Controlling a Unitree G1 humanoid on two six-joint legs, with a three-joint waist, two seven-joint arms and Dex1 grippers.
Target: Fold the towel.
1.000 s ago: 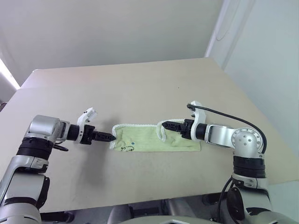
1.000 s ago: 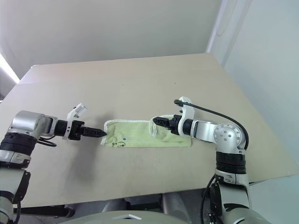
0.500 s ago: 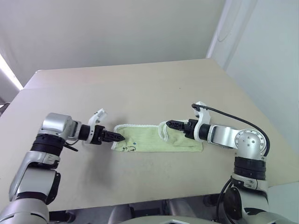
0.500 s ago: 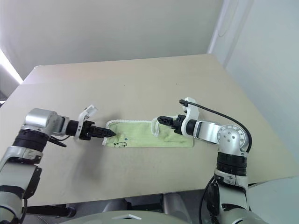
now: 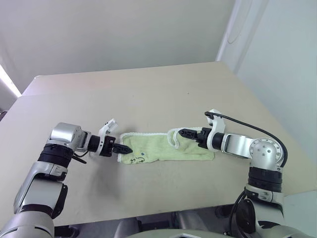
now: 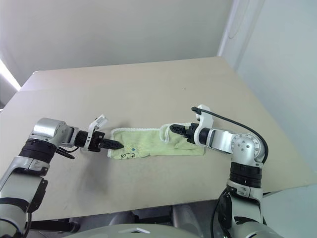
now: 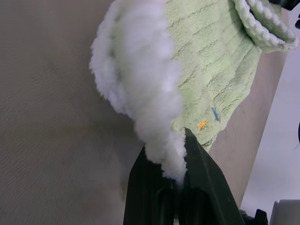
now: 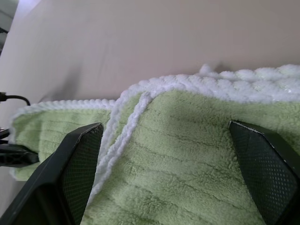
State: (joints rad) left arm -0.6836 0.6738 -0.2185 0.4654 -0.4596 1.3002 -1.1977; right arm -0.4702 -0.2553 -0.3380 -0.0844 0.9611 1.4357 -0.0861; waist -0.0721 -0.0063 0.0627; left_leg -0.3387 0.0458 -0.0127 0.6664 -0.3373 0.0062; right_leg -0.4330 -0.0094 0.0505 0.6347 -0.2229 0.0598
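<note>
Light green towel (image 5: pixel 163 148) with white edging, flat on worktop (image 5: pixel 148 94). Left hand (image 5: pixel 124 148) now clamped on its left edge, previously open; right hand (image 5: pixel 184 133) spread wide above.

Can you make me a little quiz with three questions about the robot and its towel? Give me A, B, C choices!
1. Where is the towel?
A. Lying on the table between the two arms
B. Hanging off the table's edge
C. On the floor

2. What colour is the towel's edging?
A. Red
B. White
C. Black

3. What is the left end effector doing?
A. Open, high above the table
B. Shut on the towel's edge
C. Holding a cup

Answers:
1. A, the head views show the towel flat on the table, with one arm at each end.
2. B, both wrist views show a white fluffy border around the light green cloth.
3. B, the left wrist view shows its black fingers pinching the white edge. The right end effector stands open, with both fingers above the cloth.
</note>
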